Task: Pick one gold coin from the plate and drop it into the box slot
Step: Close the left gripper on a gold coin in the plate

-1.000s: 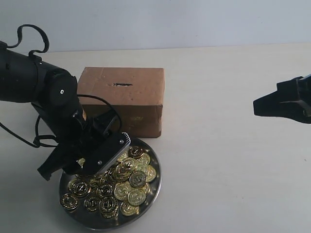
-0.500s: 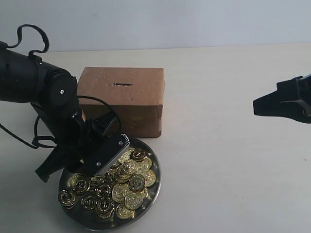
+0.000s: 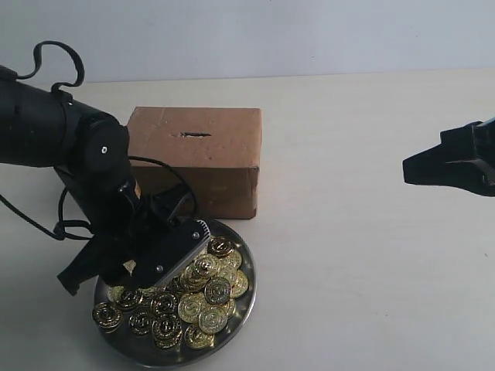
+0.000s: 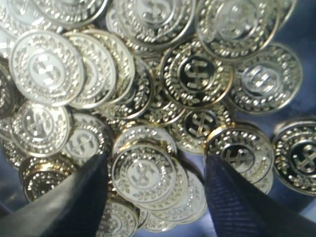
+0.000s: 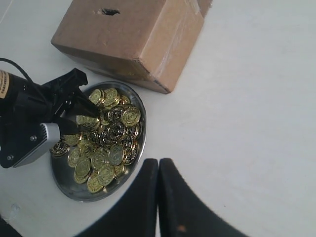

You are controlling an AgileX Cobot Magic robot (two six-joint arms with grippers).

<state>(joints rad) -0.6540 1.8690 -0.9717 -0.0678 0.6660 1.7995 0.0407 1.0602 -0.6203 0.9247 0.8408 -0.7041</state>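
Note:
The silver plate lies in front of the brown cardboard box and holds a heap of gold coins. The dark slot is in the box's top face. My left gripper is down among the coins on the plate's left side. Up close, the left gripper is open, with one gold coin lying flat between its fingertips, still on the pile. My right gripper is shut and empty, hovering far to the right.
The left arm's black cable loops in front of the box's front face. The box stands close behind the plate's far rim. A pale tabletop stretches between the plate and the right gripper.
The left gripper has sunk a little lower into the coin pile and shifted slightly. The right gripper and the box have not moved.

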